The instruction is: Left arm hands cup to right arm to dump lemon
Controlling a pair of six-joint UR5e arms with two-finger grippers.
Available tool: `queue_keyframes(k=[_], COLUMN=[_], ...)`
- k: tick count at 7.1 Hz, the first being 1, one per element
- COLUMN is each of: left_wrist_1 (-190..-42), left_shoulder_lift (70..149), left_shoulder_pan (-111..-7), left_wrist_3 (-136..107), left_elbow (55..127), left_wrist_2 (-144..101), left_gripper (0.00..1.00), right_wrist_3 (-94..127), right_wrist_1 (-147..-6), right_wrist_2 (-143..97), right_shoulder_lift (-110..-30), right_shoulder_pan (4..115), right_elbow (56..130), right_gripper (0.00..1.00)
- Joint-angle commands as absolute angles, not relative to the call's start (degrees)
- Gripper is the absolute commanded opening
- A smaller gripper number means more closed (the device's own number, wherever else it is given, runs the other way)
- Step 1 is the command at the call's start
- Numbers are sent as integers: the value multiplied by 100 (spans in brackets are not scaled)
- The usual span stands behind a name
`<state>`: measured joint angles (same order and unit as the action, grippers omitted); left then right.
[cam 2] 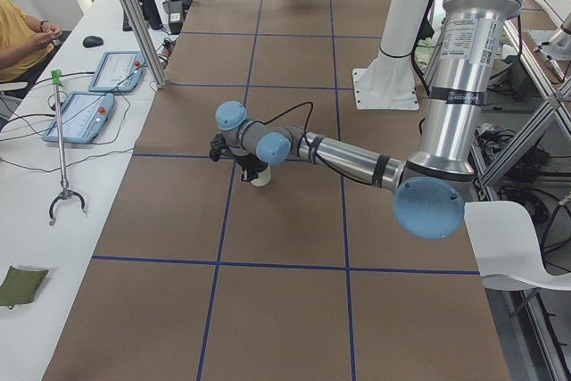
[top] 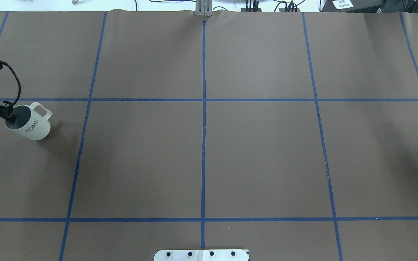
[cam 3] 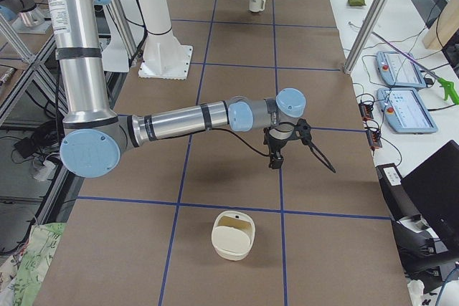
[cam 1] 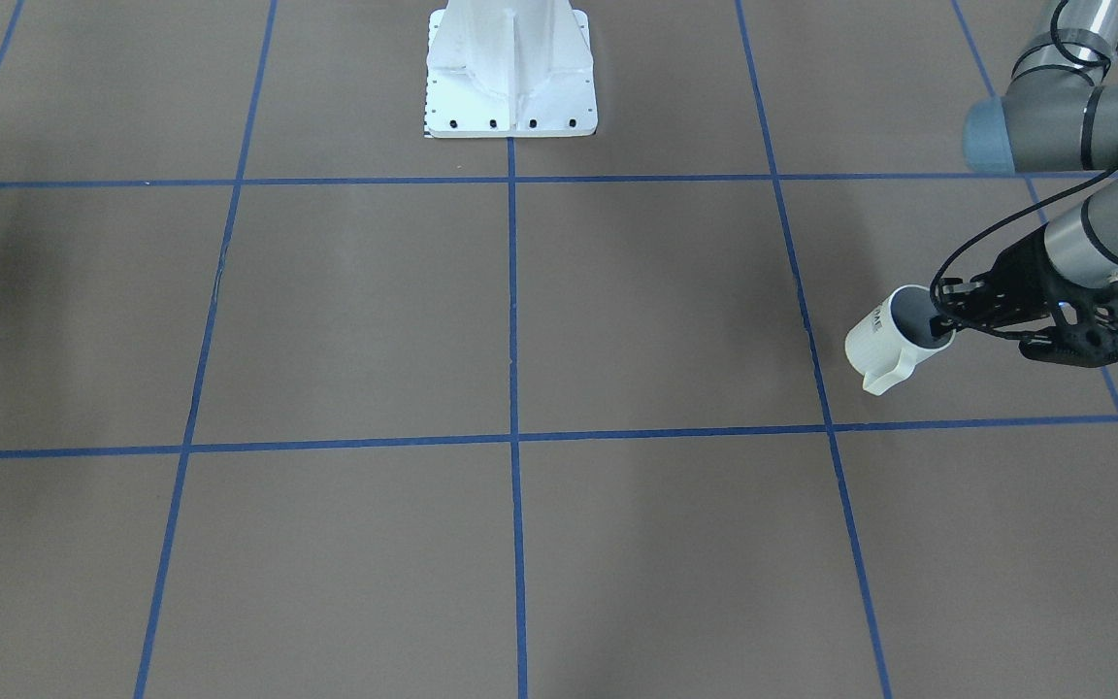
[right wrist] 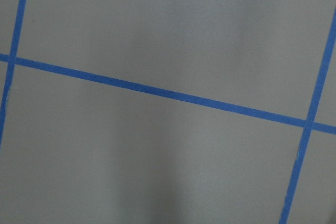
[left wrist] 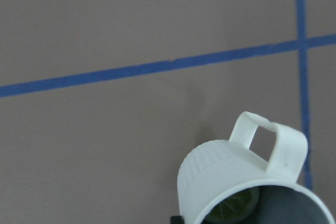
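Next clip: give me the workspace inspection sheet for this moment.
Surface: brown paper table with blue tape grid.
Job's things: cream-white mug lettered HOME, tilted, gripped at its rim; yellow-green lemon piece inside.
Clutter: cream rounded container at the table's right end.
Grippers: left gripper shut on the mug; right gripper holds nothing, opening unclear.
Cables: black cable looping to the left gripper.
Surroundings: blue pendants on a white side table; person in yellow beside it.

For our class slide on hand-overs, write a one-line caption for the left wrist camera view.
White cup, a lemon inside it, over a brown table marked with blue tape.
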<state>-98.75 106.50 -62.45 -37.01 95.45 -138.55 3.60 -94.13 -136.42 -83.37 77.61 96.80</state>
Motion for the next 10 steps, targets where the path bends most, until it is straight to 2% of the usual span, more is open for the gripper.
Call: queue_keyframes(k=[1,3,6,7,8,10], left_wrist_1=[-9730,-9729,-9712,-9573,-9058,-8615], left_shoulder_lift=[11808,12941,14725,15139,15561,15732], left_shoulder_pan=[-5682,-5169,-4686,-4658,-4597,-4614], left_wrist_3=[-5467,-7078,-9013,-9331,-9665,-9764], left_elbow=[9510,9030,7302,6851,6499,6416], left_wrist_2=[-13861,-13625,-13149,-13027,-12973,-12964], left_gripper=[0,0,0,0,0,0], right_wrist_3=[360,1163,3649,4170,4444,4517], right_wrist_1=[-9248,-7778,-4528,-3856,-3510,-3314], right_wrist_2=[-13736,-13711,-11926,-11570,-11349,-10466], right_shoulder_lift=[-8174,-8174,-8165,-8156,-7982,-7639], right_shoulder_pan=[7735,7533,6062,5603,5338,4644], right_elbow=[9738,9729,9738,9782,9808,9983], right_gripper=[100,100,99,99,99,99])
